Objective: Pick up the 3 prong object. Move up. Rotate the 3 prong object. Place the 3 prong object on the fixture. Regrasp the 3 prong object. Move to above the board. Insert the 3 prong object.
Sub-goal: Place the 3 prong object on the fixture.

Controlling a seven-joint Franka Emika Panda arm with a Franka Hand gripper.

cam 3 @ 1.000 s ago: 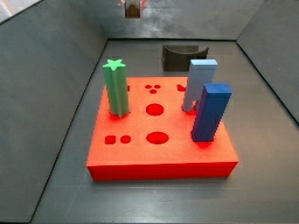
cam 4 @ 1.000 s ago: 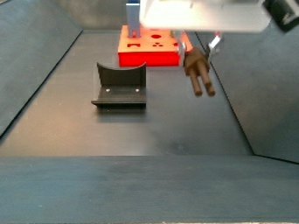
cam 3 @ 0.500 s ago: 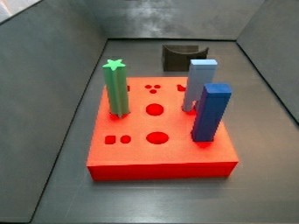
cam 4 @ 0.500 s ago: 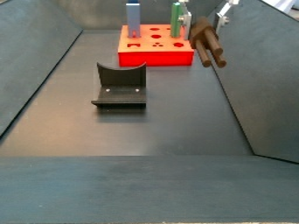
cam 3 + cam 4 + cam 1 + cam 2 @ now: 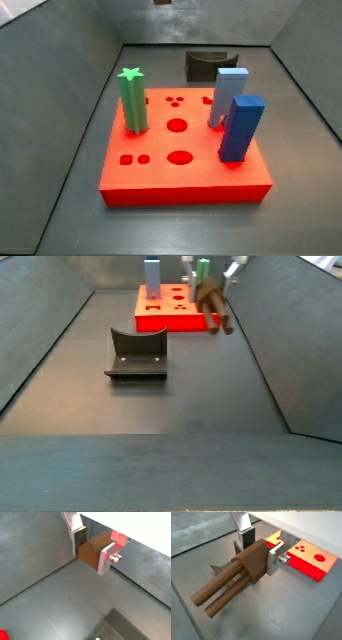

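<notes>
In both wrist views I see the jaws closed on the 3 prong object [image 5: 241,574]: the two silver fingers [image 5: 273,559] press on its brown body from both sides. In a wrist view the prongs point away from the gripper [image 5: 258,554] and I can count only two of them; a third one, if it is there, is hidden behind. In a wrist view the piece [image 5: 95,552] appears only as a short brown block between the plates, and its prongs are not visible.

In a side view, from left to right, the fixture [image 5: 136,354] stands on the dark floor, then the board [image 5: 174,313] lies farther back, and the 3 prong object [image 5: 214,303] hangs in the air in front of the right part of the board, tilted, with the prongs downwards. The gripper above it is almost cut off by the upper edge of the picture.

In a side view the board [image 5: 183,150] carries a green star post [image 5: 132,100] and two blue blocks [image 5: 239,128]; the fixture [image 5: 206,62] is partly hidden behind them. Only a small piece at the upper edge shows there, too small to identify.
</notes>
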